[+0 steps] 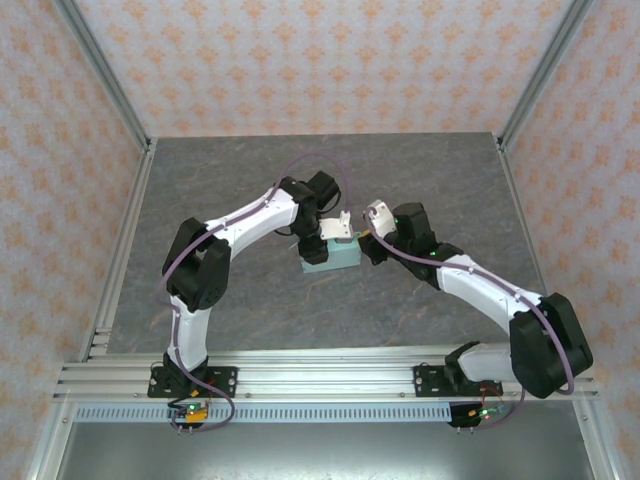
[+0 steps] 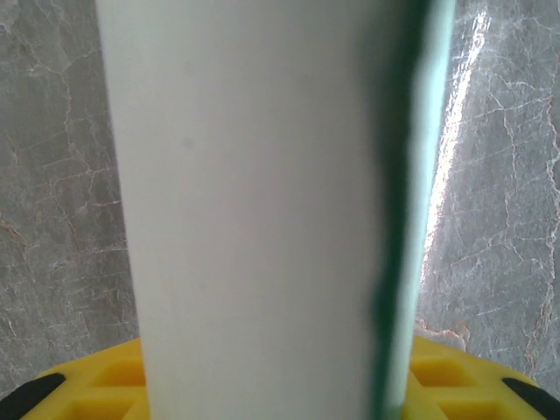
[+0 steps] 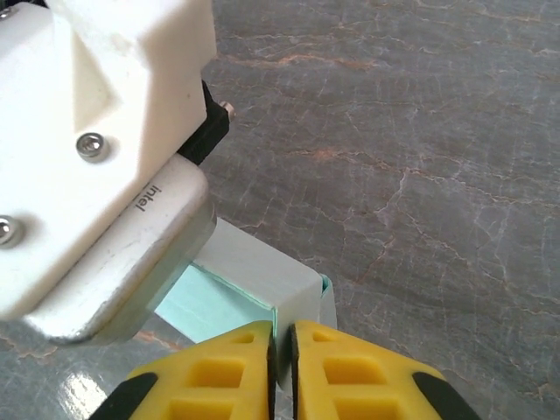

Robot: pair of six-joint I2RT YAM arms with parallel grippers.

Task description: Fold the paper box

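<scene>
The paper box (image 1: 335, 258) is a small pale mint box standing on the grey table between both arms. In the left wrist view the paper box (image 2: 254, 192) stands very close as a pale wall with a darker green edge on its right. My left gripper (image 2: 280, 389) has a yellow finger on each side of it and is shut on it. In the right wrist view the paper box (image 3: 254, 262) shows its folded top wall and its mint inside. My right gripper (image 3: 282, 346) is at the box's right end, jaws almost touching.
The left arm's white wrist and its silver camera housing (image 3: 105, 131) hang over the box's back right part, close to my right fingers. Grey marbled table (image 1: 420, 180) lies all round, bounded by metal rails and patterned walls.
</scene>
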